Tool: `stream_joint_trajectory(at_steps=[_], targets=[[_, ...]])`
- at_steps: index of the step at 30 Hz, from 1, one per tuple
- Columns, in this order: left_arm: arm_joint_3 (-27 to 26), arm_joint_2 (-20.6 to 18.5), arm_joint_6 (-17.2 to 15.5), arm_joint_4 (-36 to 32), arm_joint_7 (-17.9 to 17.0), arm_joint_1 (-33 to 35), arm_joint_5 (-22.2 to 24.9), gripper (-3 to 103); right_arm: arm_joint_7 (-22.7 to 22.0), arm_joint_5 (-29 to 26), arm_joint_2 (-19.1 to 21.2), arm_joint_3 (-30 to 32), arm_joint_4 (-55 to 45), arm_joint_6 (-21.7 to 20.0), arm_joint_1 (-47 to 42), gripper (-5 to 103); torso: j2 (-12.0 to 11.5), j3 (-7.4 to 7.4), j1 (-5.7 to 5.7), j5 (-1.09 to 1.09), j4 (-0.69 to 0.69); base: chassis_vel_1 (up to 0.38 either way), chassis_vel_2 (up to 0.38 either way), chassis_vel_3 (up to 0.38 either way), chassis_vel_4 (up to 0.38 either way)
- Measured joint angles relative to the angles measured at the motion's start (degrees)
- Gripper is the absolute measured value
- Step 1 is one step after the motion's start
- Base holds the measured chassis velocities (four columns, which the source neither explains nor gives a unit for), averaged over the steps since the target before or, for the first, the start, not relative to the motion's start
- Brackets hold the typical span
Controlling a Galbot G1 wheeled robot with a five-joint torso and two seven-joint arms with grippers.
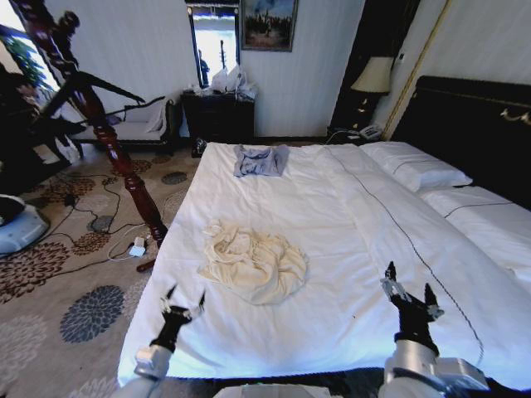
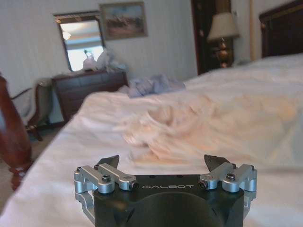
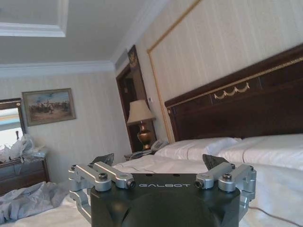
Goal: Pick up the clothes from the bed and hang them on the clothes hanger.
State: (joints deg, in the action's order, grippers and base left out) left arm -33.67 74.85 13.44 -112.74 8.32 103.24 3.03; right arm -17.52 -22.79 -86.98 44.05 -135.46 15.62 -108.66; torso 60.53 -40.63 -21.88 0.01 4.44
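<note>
one cream garment, the clothes [image 1: 253, 263], is lying crumpled in a heap on the white duvet of the bed [image 1: 348, 224], toward the robot's left and near the foot edge, while a second, grey-blue garment [image 1: 260, 160] is resting well apart from it at the bed's far side. two grippers are hovering over the near edge of the bed, the left one low and the right one higher: the left gripper [image 1: 183, 303] is sitting just short of the cream heap with its two fingers spread wide and holding nothing, and the right gripper [image 1: 408, 289] is standing well apart to the right, its two fingers likewise wide and empty. in the left wrist view the clothes [image 2: 189, 127] are lying straight ahead of the open fingers. two white pillows [image 1: 415, 166] are leaning against the dark headboard [image 1: 473, 124], beside one lamp [image 1: 373, 76].
</note>
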Motion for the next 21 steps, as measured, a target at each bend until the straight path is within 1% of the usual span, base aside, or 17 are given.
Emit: stream_joint_trajectory(at_steps=[2,4,5,6,7,9,10,11,12,13,14,21], targets=[[1.77,-1.42,0.32,1.64,0.07,-1.68,-0.86,100,-0.70,-1.39,0.03,-0.49,0.01,-0.15,-0.30,100,0.00,0.00,-0.01,-0.01,0.01,0.000,0.000,0.000,0.000],[4.23,-3.58,0.98,3.49,0.05,-4.06,-3.76,100,-0.79,-0.96,-0.23,-0.55,0.66,-0.15,-0.12,100,0.01,0.00,0.00,-0.01,0.03,0.000,0.000,0.000,0.000],[4.23,-3.58,0.98,3.49,0.05,-4.06,-3.76,100,-0.79,-0.96,-0.23,-0.55,0.66,-0.15,-0.12,100,0.01,0.00,0.00,-0.01,0.03,0.000,0.000,0.000,0.000],[5.78,-4.84,1.28,4.58,-0.04,-5.29,-5.35,100,-0.79,-0.69,-0.30,-0.58,0.94,-0.15,0.05,100,0.01,0.00,0.00,-0.01,0.02,0.000,0.000,0.000,0.000],[7.81,-6.34,1.90,6.07,-0.12,-6.70,-7.84,100,-0.79,-0.51,-0.44,-0.73,1.33,-0.15,0.28,100,0.00,0.00,0.00,-0.01,0.04,0.000,0.000,0.000,0.000],[9.80,-7.51,3.67,8.37,-0.30,-8.53,-13.04,100,-0.76,-0.23,-0.80,-0.86,1.89,-0.17,0.55,100,0.00,-0.01,-0.01,0.00,0.00,0.000,0.000,0.000,0.000],[9.80,-7.51,3.67,8.37,-0.30,-8.53,-13.04,100,-0.76,-0.23,-0.80,-0.86,1.89,-0.17,0.55,100,0.00,-0.01,-0.01,0.00,0.00,0.000,0.000,0.000,0.000],[10.22,-7.66,4.44,9.20,-0.48,-9.25,-14.97,100,-0.76,-0.12,-0.92,-0.86,2.02,-0.17,0.58,100,0.00,0.00,-0.01,-0.01,-0.01,0.000,0.000,0.000,0.000],[11.19,-7.81,6.40,11.22,-0.88,-11.20,-19.44,100,-0.74,0.22,-1.31,-0.86,2.43,-0.17,0.60,100,0.00,0.00,0.00,-0.01,0.01,0.000,0.000,0.000,0.000],[11.74,-7.81,7.19,12.32,-1.13,-12.38,-21.27,100,-0.73,0.40,-1.48,-0.89,2.63,-0.17,0.59,100,0.00,0.00,0.00,-0.01,0.02,0.000,0.000,0.000,0.000],[12.34,-7.70,7.64,13.09,-1.46,-13.40,-22.20,100,-0.73,0.54,-1.64,-0.90,2.80,-0.17,0.58,100,0.00,0.00,0.00,-0.01,0.02,0.000,0.000,0.000,0.000],[13.52,-5.77,9.04,13.85,-2.11,-15.04,-23.58,100,-0.70,0.84,-1.89,-1.00,3.04,-0.15,0.60,100,0.00,0.00,0.00,-0.01,0.00,0.000,0.000,0.000,0.000]])
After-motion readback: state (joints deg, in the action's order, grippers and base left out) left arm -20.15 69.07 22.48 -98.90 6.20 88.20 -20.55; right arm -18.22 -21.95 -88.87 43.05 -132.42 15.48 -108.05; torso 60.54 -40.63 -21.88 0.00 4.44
